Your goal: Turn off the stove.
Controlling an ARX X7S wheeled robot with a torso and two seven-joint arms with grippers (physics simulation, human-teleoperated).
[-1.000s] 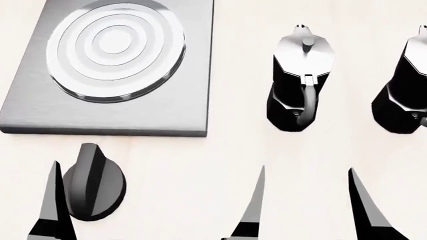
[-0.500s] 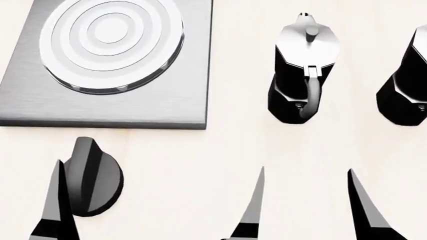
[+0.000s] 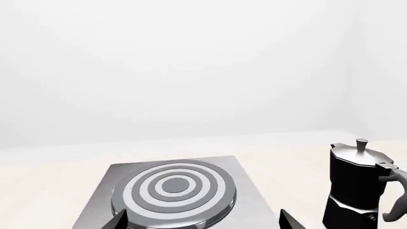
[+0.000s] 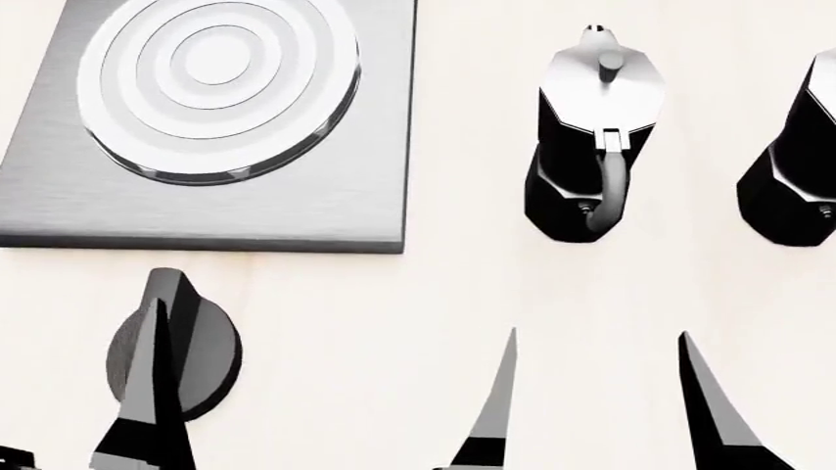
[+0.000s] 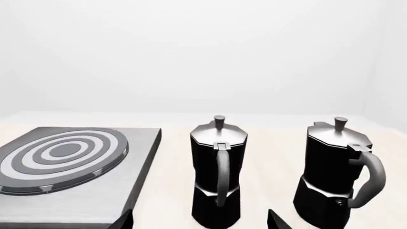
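The stove's grey brushed-metal plate (image 4: 327, 147) with its round ringed burner (image 4: 215, 73) lies at the head view's upper left. It also shows in the left wrist view (image 3: 245, 181) and the right wrist view (image 5: 137, 167). Its round black ridged knob (image 4: 196, 338) sits on the table just in front of the plate. My left gripper (image 3: 203, 220) is open and empty. One of its fingers (image 4: 151, 411) overlaps the knob in the head view; whether it touches is unclear. The knob is hidden in both wrist views. My right gripper (image 4: 597, 336) is open and empty, short of the moka pots.
Two black-and-silver moka pots stand to the right of the stove, the nearer one (image 4: 594, 147) in line with my right gripper (image 5: 200, 220) and the other (image 4: 797, 166) at the right edge. Both show in the right wrist view (image 5: 218, 171) (image 5: 334, 171).
My left gripper's finger has moved right, from beside the knob's left edge to over the knob. The head view shifted slightly a second ago and has held still since. The right gripper stays put.
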